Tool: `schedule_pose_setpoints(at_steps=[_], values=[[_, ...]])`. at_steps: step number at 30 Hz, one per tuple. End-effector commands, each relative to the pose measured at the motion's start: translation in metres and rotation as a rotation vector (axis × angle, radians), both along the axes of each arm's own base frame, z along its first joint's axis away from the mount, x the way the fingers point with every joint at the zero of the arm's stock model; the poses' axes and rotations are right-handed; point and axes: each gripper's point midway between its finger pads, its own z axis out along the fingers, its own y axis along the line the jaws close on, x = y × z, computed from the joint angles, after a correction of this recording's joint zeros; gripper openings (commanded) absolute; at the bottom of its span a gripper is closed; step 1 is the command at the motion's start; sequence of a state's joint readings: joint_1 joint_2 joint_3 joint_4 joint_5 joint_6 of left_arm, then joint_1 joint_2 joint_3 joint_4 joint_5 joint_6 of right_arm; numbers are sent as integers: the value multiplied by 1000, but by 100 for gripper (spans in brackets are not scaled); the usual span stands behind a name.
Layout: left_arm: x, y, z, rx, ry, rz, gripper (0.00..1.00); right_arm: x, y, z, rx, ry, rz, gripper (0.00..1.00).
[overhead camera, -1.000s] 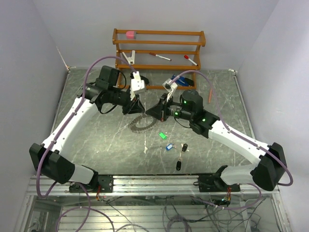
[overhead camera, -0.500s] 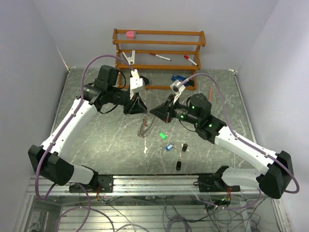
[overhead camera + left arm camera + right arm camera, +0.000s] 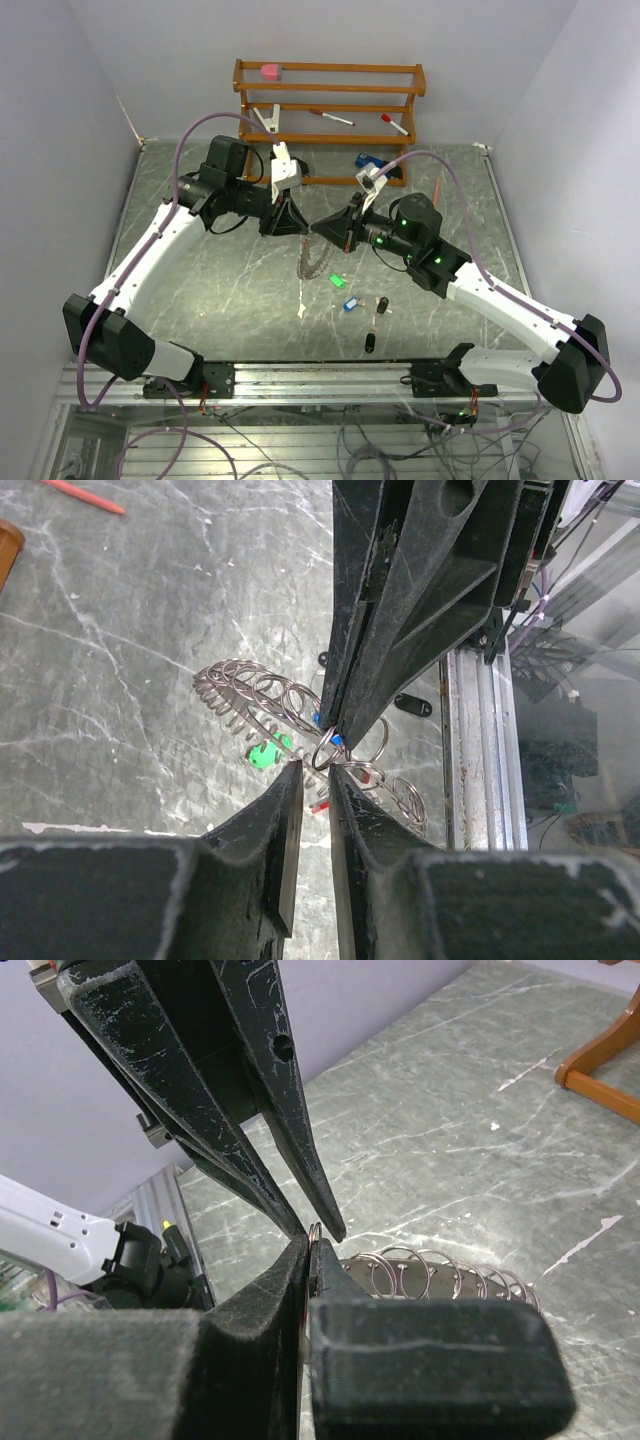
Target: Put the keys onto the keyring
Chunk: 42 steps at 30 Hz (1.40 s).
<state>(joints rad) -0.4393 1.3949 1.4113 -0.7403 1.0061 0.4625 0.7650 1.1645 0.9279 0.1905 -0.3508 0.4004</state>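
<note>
The keyring (image 3: 312, 262), a silvery strip with many wire loops, hangs in the air between my two grippers. It also shows in the left wrist view (image 3: 255, 692) and the right wrist view (image 3: 430, 1265). My right gripper (image 3: 322, 231) (image 3: 312, 1245) is shut on one of its small loops. My left gripper (image 3: 297, 226) (image 3: 312, 772) is narrowly open, its tips on either side of that same loop. The keys lie on the table below: green (image 3: 337, 281) (image 3: 265, 752), blue (image 3: 349, 303), and two black ones (image 3: 382, 305) (image 3: 369, 343).
A wooden rack (image 3: 330, 100) stands at the back with red-capped markers, a clip and a pink item. A blue object (image 3: 370, 163) and an orange stick (image 3: 437, 195) lie near it. Grey walls close in on both sides.
The keyring hung in the air a second ago. It still hangs between the grippers, shifted slightly right. The right arm has risen and turned slightly.
</note>
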Motion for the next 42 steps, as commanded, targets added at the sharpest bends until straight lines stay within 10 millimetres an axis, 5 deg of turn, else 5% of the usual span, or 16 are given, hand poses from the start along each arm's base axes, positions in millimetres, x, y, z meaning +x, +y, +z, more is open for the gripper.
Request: schedule_pose_setpoints(at_steps=[1, 9, 14, 26, 33, 39, 42], values=[[-6, -6, 7, -46, 9, -48, 27, -1, 3, 22, 63, -63, 13, 0], [-11, -6, 10, -57, 10, -72, 22, -2, 4, 20, 62, -57, 21, 0], [-14, -6, 12, -63, 7, -85, 7, -2, 4, 21, 64, -61, 18, 0], [-15, -4, 11, -56, -7, -86, 7, 2, 6, 10, 25, -15, 9, 0], [-8, 1, -7, 11, 1, -54, 7, 7, -7, 9, -25, -7, -57, 28], [2, 6, -15, 43, -21, 23, 7, 8, -23, 22, -36, -33, -124, 29], [4, 9, -21, 66, -34, 44, 7, 10, -33, 11, -81, -4, -170, 33]])
